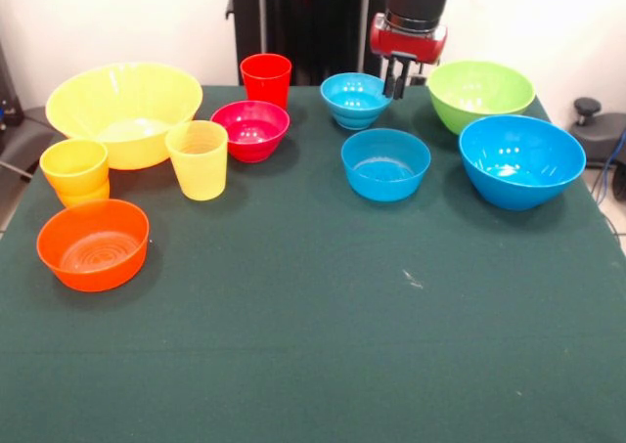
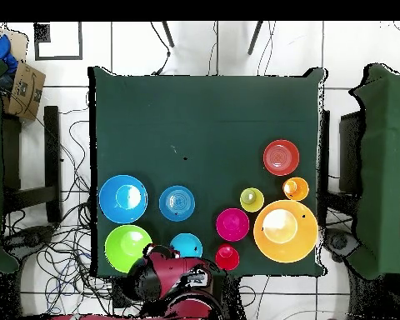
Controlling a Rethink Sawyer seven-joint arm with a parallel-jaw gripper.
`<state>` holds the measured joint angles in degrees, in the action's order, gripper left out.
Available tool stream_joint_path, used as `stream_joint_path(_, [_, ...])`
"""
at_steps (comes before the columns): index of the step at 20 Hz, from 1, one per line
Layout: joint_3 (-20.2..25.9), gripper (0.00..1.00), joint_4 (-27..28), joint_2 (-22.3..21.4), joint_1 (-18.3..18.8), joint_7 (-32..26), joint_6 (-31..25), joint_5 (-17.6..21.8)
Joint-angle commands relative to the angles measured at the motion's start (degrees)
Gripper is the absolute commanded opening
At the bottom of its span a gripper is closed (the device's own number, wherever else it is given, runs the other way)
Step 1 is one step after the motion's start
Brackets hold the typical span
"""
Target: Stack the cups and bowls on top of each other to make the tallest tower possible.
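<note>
Pincer at the far small blue bowl

The pincer (image 1: pixel 398 78) is hanging narrowly parted, empty, fingertips touching the small blue bowl's (image 1: pixel 354 100) rim.

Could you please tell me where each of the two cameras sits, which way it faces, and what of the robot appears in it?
Front view: across the green-clothed table from the robot, facing its dark pedestal; the red and black arm descends from above, gripper at the rim of a small glossy blue plastic bowl.
Overhead view: above the table, looking straight down, base at the bottom; the red arm covers the gripper.
Shared: the same table, and the large yellow-orange bowl, turned half round between views.
</note>
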<state>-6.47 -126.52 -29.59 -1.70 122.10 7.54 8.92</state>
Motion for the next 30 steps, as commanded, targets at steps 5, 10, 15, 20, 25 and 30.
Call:
stream_joint_path(5, [4.03, 0.00, 3.19, 2.96, -1.15, 8.96, 1.22, -2.68])
stream_joint_path(10, [4.00, 0.00, 2.75, 2.19, -1.09, 8.88, 0.46, -2.68])
stream_joint_path(15, [4.08, 0.00, 1.67, -2.66, -1.33, 8.57, -4.06, -3.64])
stream_joint_path(20, [5.94, 0.00, 1.35, -7.50, 1.94, 6.99, -8.49, -2.92])
stream_joint_path(25, [7.13, 0.00, 1.74, -8.86, 5.28, 5.23, -9.30, -1.06])
stream_joint_path(30, [5.86, 0.00, 1.34, -9.99, 5.29, 4.75, -9.21, -0.35])
